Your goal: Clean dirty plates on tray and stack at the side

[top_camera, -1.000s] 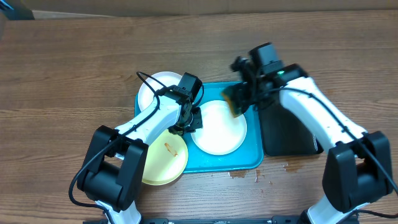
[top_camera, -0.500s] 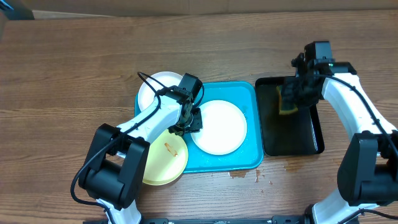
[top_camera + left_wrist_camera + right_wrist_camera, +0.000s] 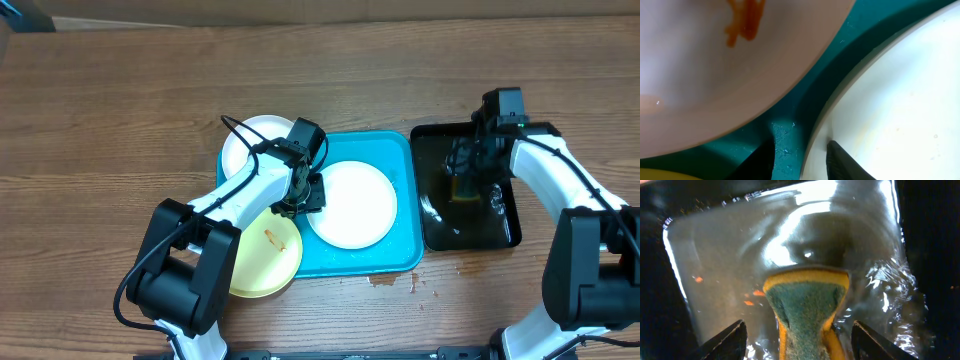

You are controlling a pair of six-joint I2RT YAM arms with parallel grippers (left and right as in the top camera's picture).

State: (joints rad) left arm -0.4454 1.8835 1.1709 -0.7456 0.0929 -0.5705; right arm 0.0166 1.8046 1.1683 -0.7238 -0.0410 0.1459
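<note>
The left gripper's (image 3: pixel 802 162) black fingertips straddle the white plate's (image 3: pixel 900 100) rim (jaws apart, teal showing between) on the turquoise tray (image 3: pixel 805 95); a smeared plate (image 3: pixel 715 75), streaked red-orange, lies beside.

Left tool (image 3: pixel 801 159) is being hemmed between white plate (image 3: pixel 900 100) and smeared plate (image 3: pixel 715 60). Right tool (image 3: pixel 802 341), releasing sponge (image 3: pixel 807 307), is being boxed by black tray (image 3: pixel 505 235). Far surface (image 3: pixel 330 70) is being left open.

Overhead looks straight down on the brown wooden counter (image 3: pixel 120 100). Wrist cameras peer closely just beyond the left hand (image 3: pixel 800 161) and right hand (image 3: pixel 802 340), inside overhead's field.
</note>
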